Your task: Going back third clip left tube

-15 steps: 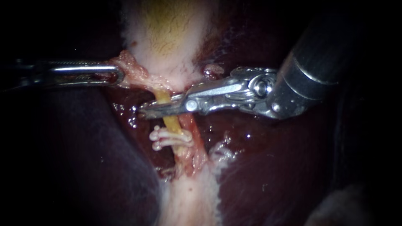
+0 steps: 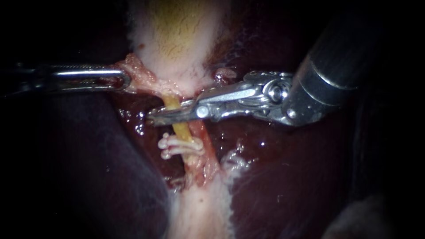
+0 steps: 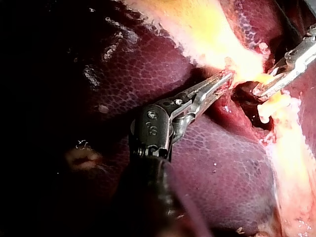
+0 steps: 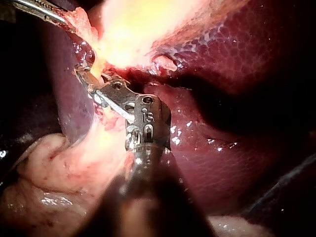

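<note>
The yellow left tube (image 2: 173,102) runs down from the pale gallbladder (image 2: 177,40). Two white clips (image 2: 179,146) sit on it lower down. My right instrument (image 2: 152,118) reaches across the tube above those clips. Its jaws stand slightly open, with the tube lying between them. No clip shows in the jaws. The reddish right tube (image 2: 202,132) lies just beside it. My left instrument (image 2: 127,80) is shut on the ragged tissue (image 2: 141,75) at the gallbladder's neck and holds it to the left. The left wrist view shows that same grip (image 3: 224,79).
Dark red liver (image 2: 287,177) surrounds the tubes on both sides. Pale fatty tissue (image 2: 199,208) continues below the clips. The right instrument's thick dark shaft (image 2: 341,57) fills the upper right. A small pale nub (image 2: 225,73) sits just above the right instrument's jaws.
</note>
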Available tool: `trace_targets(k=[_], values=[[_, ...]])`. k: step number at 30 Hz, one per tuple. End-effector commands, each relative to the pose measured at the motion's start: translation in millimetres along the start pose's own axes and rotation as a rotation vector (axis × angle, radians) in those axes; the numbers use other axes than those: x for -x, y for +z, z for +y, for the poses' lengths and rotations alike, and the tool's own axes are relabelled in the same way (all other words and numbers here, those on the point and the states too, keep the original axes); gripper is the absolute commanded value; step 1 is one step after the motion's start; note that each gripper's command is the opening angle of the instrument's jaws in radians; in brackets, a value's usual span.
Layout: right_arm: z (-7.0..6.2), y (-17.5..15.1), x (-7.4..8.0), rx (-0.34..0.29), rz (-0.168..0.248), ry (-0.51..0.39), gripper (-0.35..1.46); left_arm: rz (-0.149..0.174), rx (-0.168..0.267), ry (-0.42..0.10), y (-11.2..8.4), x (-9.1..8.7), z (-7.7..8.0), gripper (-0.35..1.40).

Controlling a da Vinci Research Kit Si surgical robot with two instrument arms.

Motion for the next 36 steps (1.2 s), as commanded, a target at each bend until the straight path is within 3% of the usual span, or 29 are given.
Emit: trace_targets(k=[1, 6, 7, 10, 12, 20, 24, 29, 36], values=[[0.0, 0.0, 0.0, -0.001, -0.001, 0.000, -0.35, 0.000, 0.000, 0.000, 0.0, 0.0, 0.0, -0.35], [0.1, 0.1, 0.2, -0.012, -0.011, -0.001, -0.35, 0.000, 0.000, 0.000, 0.0, 0.0, 0.0, -0.35], [0.2, 0.2, 0.2, -0.021, -0.024, -0.001, -0.28, 0.000, 0.000, 0.000, 0.0, 0.0, 0.0, -0.35], [0.4, 0.8, 0.8, -0.038, -0.011, -0.025, 0.29, 0.000, 0.000, 0.000, 0.0, 0.0, 0.0, -0.35], [0.7, 1.7, 1.3, -0.048, -0.003, -0.030, 0.44, 0.000, 0.000, 0.000, 0.0, 0.0, 0.0, -0.35], [1.5, 3.6, 2.4, -0.015, 0.024, -0.135, 0.50, 0.000, 0.000, 0.000, 0.0, 0.1, 0.0, -0.35], [1.7, 3.1, 2.1, 0.039, 0.037, -0.261, 0.50, 0.000, 0.000, 0.001, 0.0, 0.1, 0.0, -0.35], [2.3, 2.5, 2.3, 0.111, 0.008, -0.403, 0.50, 0.000, -0.001, 0.001, 0.0, 0.2, 0.0, -0.35], [2.6, 0.4, 3.2, 0.160, 0.013, -0.534, 0.50, 0.000, -0.001, 0.002, 0.1, 0.3, -0.1, -0.35]])
